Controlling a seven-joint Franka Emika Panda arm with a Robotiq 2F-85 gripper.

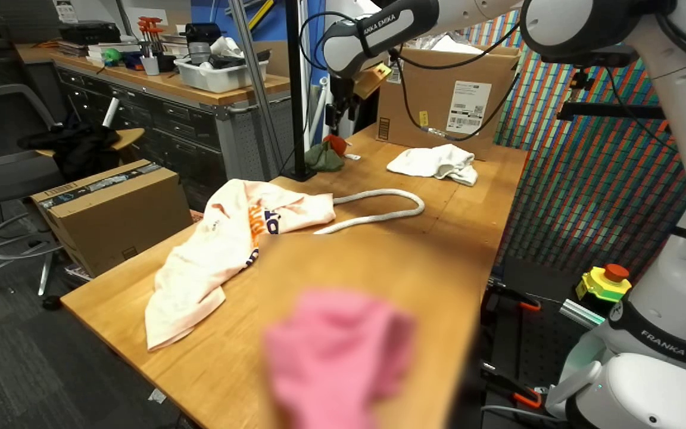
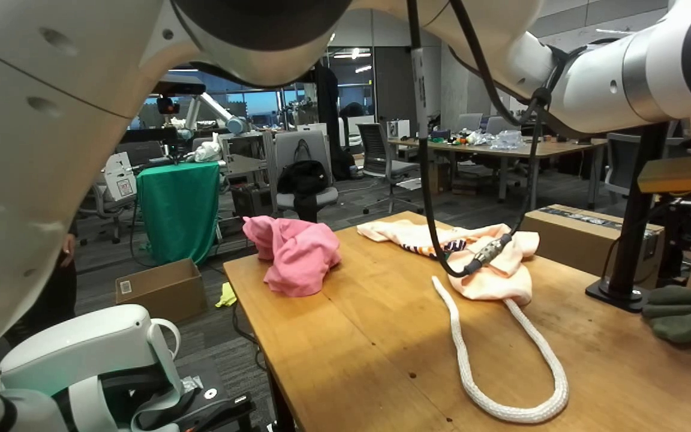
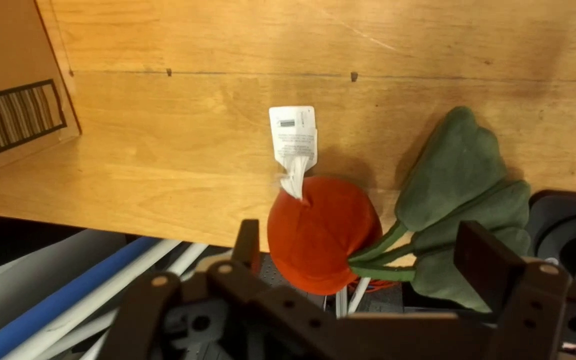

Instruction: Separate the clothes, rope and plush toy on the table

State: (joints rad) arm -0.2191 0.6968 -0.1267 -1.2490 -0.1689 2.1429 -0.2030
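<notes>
My gripper [image 3: 358,245] is open above the plush toy, its fingers spread around the red body [image 3: 323,230] and part of the dark green leaves [image 3: 450,170]; nothing is gripped. The toy lies at the far edge of the table [image 2: 381,336], its red body reaching past that edge in the wrist view. The cream shirt [image 1: 212,256] is spread along one side, covering part of the off-white rope [image 2: 525,415], which loops out from under it. A pink garment [image 2: 297,255] sits crumpled at the opposite end, blurred in an exterior view. A white garment [image 1: 432,161] rests near the box.
Beside the toy's leaves stands a black post [image 2: 627,228] on a base plate. A large cardboard box [image 1: 420,107] occupies the table's end. White and blue poles [image 3: 93,300] stand beyond the edge. A black cable [image 2: 426,180] hangs from the arm.
</notes>
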